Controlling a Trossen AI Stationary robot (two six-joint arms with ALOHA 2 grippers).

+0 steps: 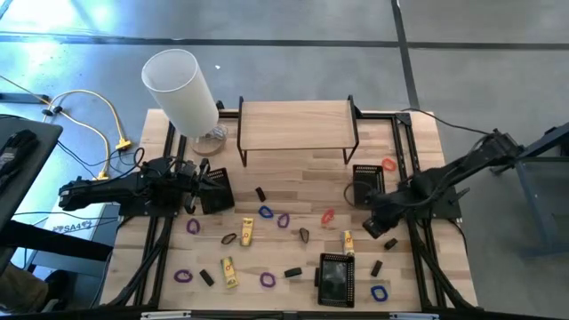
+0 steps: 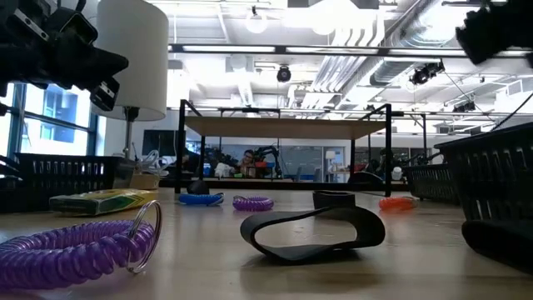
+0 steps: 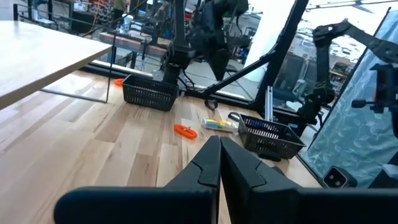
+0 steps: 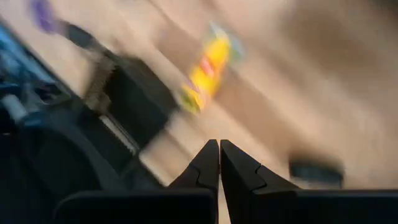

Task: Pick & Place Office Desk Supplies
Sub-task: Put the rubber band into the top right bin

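Hovering closed and empty, the right hand (image 1: 368, 228) is sitting just beside a yellow piece (image 1: 348, 242) lying lengthwise toward the surface's (image 1: 293, 178) front edge.

The middle of the table (image 1: 293, 173) is being left open between the scattered loops and yellow pieces. The far edge is being blocked by the wooden shelf (image 1: 298, 124) and the tall white cylinder (image 1: 182, 89). Passage at both sides is being narrowed by black mesh trays (image 1: 368, 183) and the arms.
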